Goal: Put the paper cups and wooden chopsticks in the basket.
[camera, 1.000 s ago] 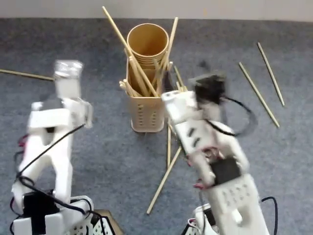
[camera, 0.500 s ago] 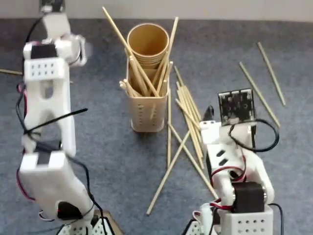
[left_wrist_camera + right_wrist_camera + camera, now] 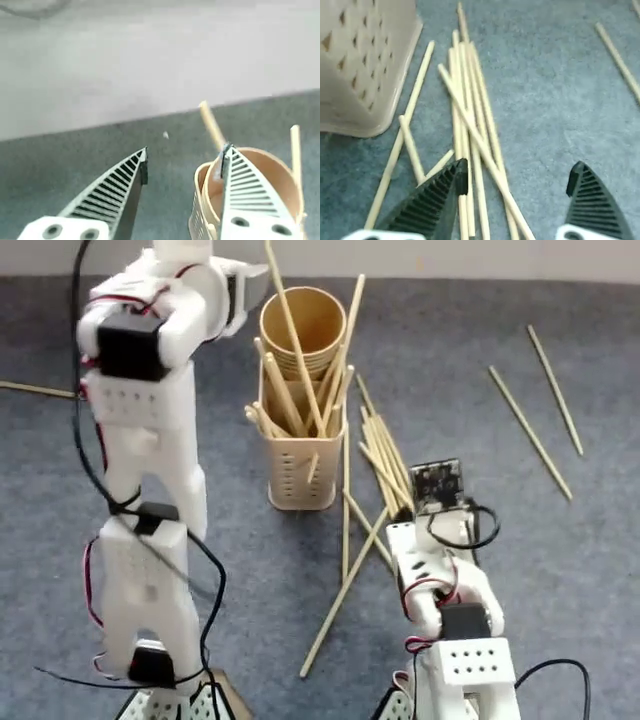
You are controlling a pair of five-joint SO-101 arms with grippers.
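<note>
Single stray chopstick (image 3: 40, 390) lies flat well to the left of the basket (image 3: 300, 475); left gripper (image 3: 186, 150) is up over the basket's far-left rim, fingers spread wide, nothing between them, one fingertip just beside a stick that pokes out of the cups; paper cups (image 3: 302, 325) are nested and upright in the back of the basket, stored chopsticks (image 3: 285, 395) lean in and around them; loose bundle (image 3: 385, 455) lies crisscrossed on the table (image 3: 600, 590) just right of the basket, one long chopstick (image 3: 340, 605) runs out toward its near right; right gripper (image 3: 520, 167) hangs low over that bundle, fingers wide apart, holding nothing; two more chopsticks (image 3: 528, 430) lie well to the right of the basket; judgement: sticks are light, stiff, smooth and thin, likely to roll or pivot, so pinch at mid-length across the stick and expect neighbours to come along; cups are light and crushable, need no further grip
</note>
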